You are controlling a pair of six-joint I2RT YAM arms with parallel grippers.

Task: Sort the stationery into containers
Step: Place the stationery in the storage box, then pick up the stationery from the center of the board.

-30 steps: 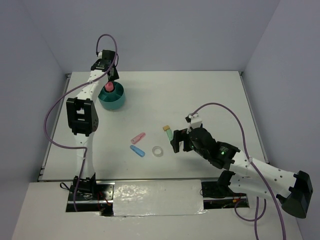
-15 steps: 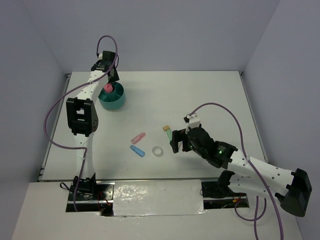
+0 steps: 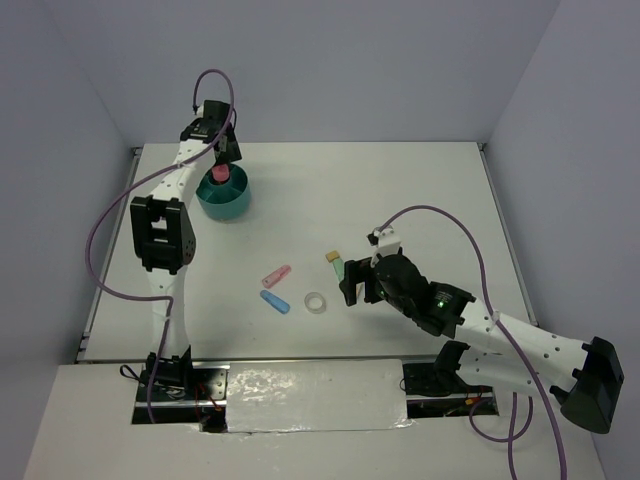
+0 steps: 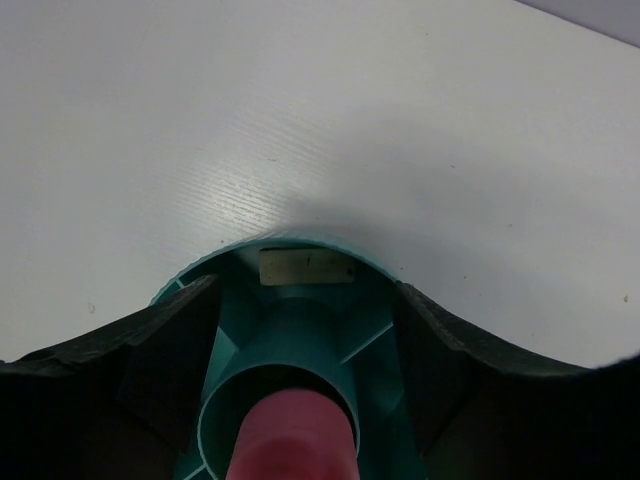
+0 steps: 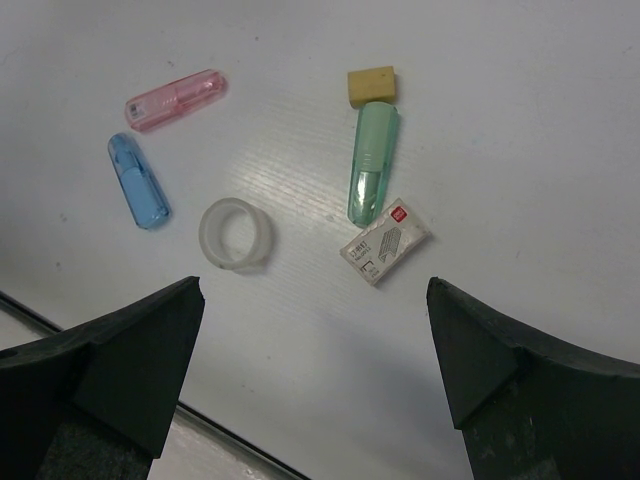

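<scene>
Stationery lies loose on the white desk (image 3: 420, 190) in front of the right claw (image 5: 313, 290), whose two dark fingers (image 5: 110, 370) are spread wide with nothing between them. In its wrist view, the clear-white tape ring (image 5: 236, 234) lies flat just ahead of the claw, nearer its left finger. Beyond the ring and further left is the light-blue stick (image 5: 138, 180), and past that the pink stick (image 5: 175, 100); the two lie near each other but apart. Ahead toward the right finger is the green pen (image 5: 372, 163), a short translucent piece pointing away from the claw. A yellow eraser (image 5: 371, 83) sits just beyond its far end and a small staple box (image 5: 385, 240) just beside its near end; whether box and pen touch cannot be told. None of these items is in contact with the right claw. The left claw (image 3: 226, 150) hangs directly over the teal organiser (image 4: 290, 345), well apart from the loose items, and its fingers are also spread, one on either side of the organiser's central well. A pink cylinder (image 4: 295, 440) stands upright in that well, directly below the claw, and neither finger appears to press on it. Beyond the well, in the outer compartment farthest from the claw's wrist, lies a small pale rectangle (image 4: 307, 267); what it is cannot be told.
</scene>
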